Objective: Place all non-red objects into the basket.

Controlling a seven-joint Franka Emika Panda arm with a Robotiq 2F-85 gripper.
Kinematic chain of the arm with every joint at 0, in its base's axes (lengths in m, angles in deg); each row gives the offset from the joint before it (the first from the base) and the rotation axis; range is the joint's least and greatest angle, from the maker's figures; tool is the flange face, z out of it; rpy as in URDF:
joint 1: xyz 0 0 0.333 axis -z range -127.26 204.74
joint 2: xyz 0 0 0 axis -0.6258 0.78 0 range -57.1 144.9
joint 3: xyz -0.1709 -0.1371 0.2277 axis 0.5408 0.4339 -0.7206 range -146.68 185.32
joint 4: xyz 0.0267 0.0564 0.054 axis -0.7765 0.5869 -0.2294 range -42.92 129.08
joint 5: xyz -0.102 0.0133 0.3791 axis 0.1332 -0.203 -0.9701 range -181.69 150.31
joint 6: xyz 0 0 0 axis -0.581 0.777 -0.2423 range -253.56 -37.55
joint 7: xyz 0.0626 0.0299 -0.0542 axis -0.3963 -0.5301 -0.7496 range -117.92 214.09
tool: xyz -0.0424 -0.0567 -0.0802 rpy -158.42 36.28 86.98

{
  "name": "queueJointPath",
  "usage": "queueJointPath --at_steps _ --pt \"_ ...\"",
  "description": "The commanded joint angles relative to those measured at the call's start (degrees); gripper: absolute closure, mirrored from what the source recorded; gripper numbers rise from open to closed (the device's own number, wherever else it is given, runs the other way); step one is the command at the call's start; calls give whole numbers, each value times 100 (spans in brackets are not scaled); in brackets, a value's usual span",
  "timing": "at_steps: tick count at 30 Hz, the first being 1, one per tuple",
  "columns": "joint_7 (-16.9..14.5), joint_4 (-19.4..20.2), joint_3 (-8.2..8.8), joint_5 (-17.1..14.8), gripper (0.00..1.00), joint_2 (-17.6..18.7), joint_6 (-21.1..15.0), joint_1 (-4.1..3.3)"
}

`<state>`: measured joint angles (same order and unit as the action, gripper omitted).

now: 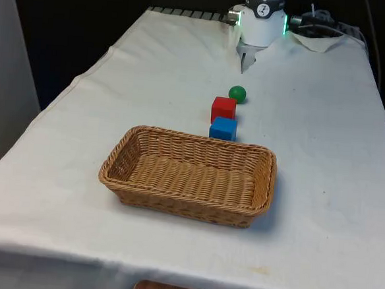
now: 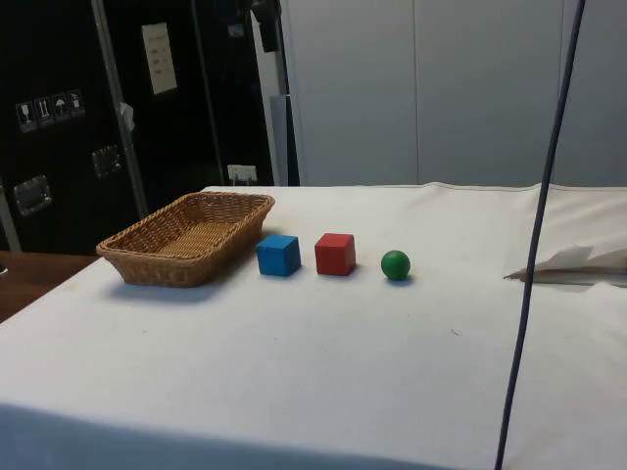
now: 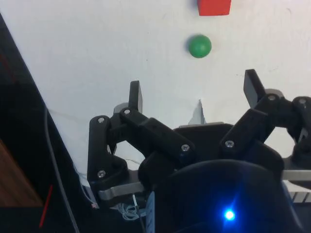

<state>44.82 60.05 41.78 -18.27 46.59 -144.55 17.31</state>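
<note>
A wicker basket (image 1: 187,176) sits near the middle of the tabletop, nothing inside it. Just beyond its far rim, a blue cube (image 1: 223,128) stands almost touching the weave. A red cube (image 1: 223,109) stands directly behind it, close but apart, and a green ball (image 1: 237,93) lies just past that, toward the table's far edge; in the side view the three form a straight row running away from the basket. The gripper (image 3: 193,92) hangs above the cloth short of the green ball, fingers (image 3: 135,94) spread wide and holding nothing. Bare white cloth (image 1: 323,160) lies between the gripper and the ball.
</note>
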Motion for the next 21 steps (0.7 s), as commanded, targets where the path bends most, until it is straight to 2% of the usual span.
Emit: queueJointPath --at_steps 1,8,9,14,19,20,21 --pt "0 0 0 0 0 0 0 0" --pt "-11 309 11 34 0 -275 -126 29" --pt "-11 223 6 0 0 -195 -29 29" --pt "-57 630 34 40 0 -498 -309 52" --pt "-86 854 52 34 0 -619 -481 52" --pt "-92 814 57 6 0 -590 -407 52" --pt "-92 894 57 34 0 -630 -527 52"
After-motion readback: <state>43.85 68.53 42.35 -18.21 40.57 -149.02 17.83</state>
